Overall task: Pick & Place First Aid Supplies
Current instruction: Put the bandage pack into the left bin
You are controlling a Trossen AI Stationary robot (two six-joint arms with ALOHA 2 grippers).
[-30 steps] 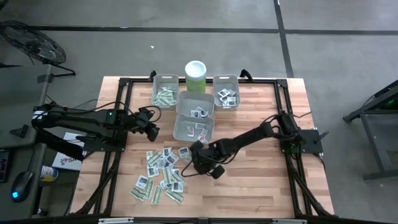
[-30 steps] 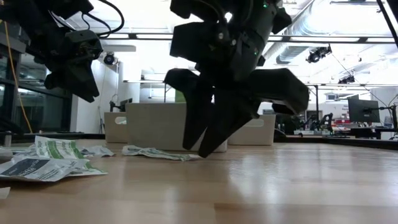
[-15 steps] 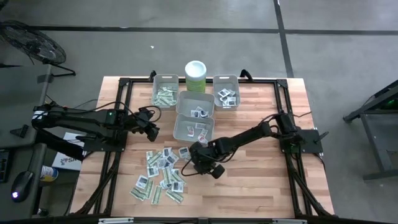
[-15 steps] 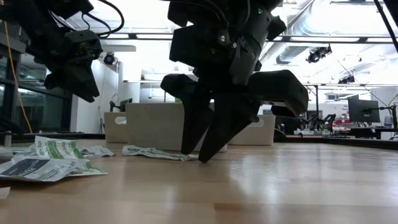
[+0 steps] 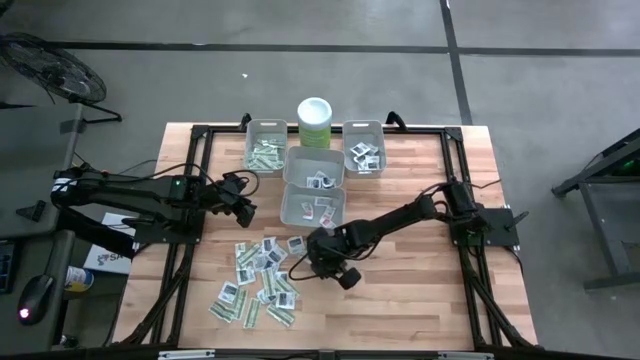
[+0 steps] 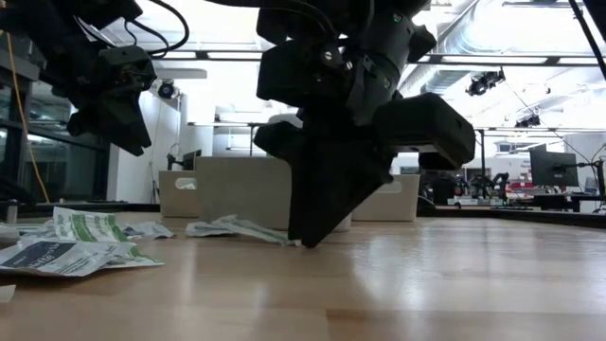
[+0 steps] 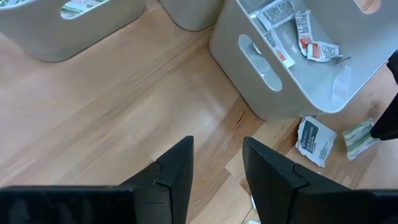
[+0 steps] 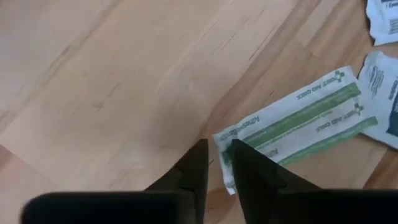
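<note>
Pinching the end of a green-white strip packet (image 8: 292,124) at centre frame (fingers nearly together), the right gripper (image 8: 214,163) touches the table (image 8: 112,93); left gripper (image 7: 217,171) hovers part-open.

From above, my right end effector (image 5: 311,262) hides the green-striped strip (image 8: 297,121) under its own bulk, and the print on the scattered packets (image 5: 258,280) is too small for me to read. At surface level my fingers merge into one dark mass, so their gap is lost. In my left wrist view, the near bin (image 7: 298,68) runs off the edge.
</note>
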